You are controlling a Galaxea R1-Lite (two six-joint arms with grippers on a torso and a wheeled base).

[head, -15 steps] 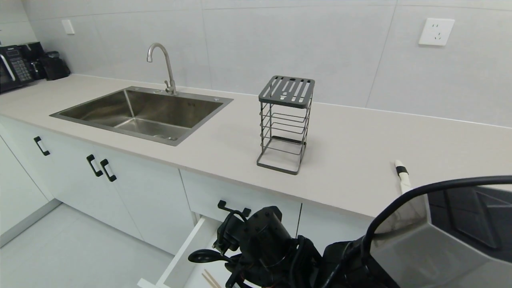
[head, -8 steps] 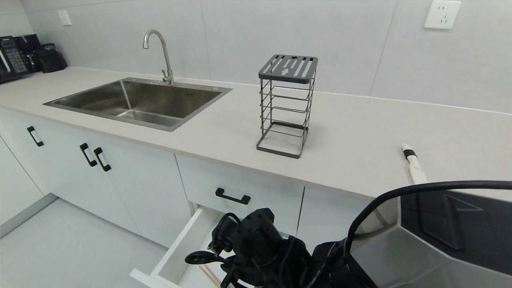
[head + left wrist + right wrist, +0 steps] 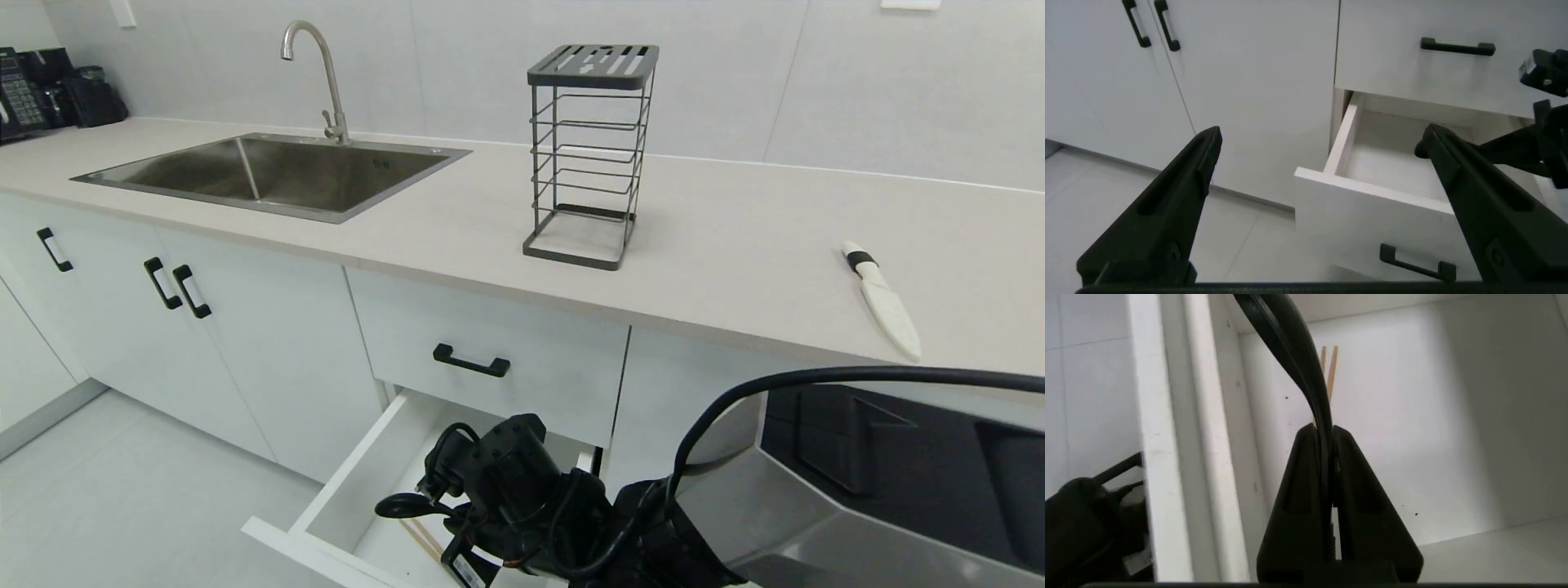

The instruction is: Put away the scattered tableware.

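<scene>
**Right gripper clamps a black spoon over the open drawer**

The right gripper [image 3: 1325,447] has its two fingers pressed together on the thin handle of a black spoon [image 3: 1286,343], with no gap beside it. The spoon is smooth and glossy, curving away from the fingers to a rounded bowl that hangs above the drawer [image 3: 359,469]. The drawer is pulled out below the counter [image 3: 735,245]; it is white, flat-walled and matte inside. A pair of pale wooden chopsticks [image 3: 1328,367] lies on its floor.

The left gripper [image 3: 1323,135] is spread wide, both black fingers well apart and touching nothing. It faces the drawer front from the side.

On the matte beige counter a knife [image 3: 882,302] lies flat near the front edge, with a cream blade and a black band at the handle. A dark wire rack [image 3: 588,155] with a slotted top stands upright well to its left. Farther left is a brushed steel sink [image 3: 269,167] with a curved faucet [image 3: 314,65].
</scene>
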